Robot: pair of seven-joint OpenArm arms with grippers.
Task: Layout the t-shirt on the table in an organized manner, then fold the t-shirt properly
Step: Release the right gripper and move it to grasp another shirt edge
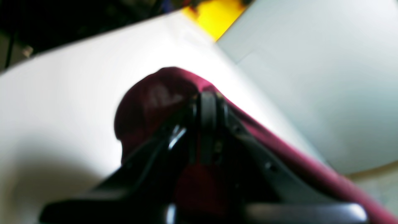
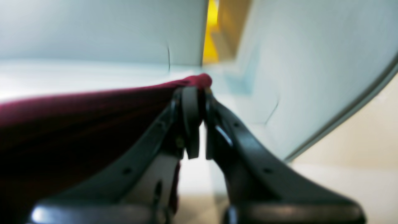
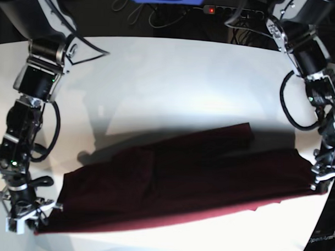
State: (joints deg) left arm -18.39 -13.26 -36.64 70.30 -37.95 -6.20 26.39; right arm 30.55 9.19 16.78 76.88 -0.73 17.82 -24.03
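You have the left gripper (image 1: pixel 207 102) pinched on one end of the t-shirt (image 3: pixel 176 186) and the right gripper (image 2: pixel 197 102) pinched on the other. It stretches between them across the near part of the table (image 3: pixel 174 76).

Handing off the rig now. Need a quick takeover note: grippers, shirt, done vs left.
Left gripper: shut on a t-shirt edge, at the base view's right.
Right gripper: shut on the t-shirt at its corner, base view's lower left.
T-shirt: stretched between both grippers across the near part of the table, still creased, a sleeve sticking out along the far edge.
Done: spread partly.
Left: flatten, release, fold.
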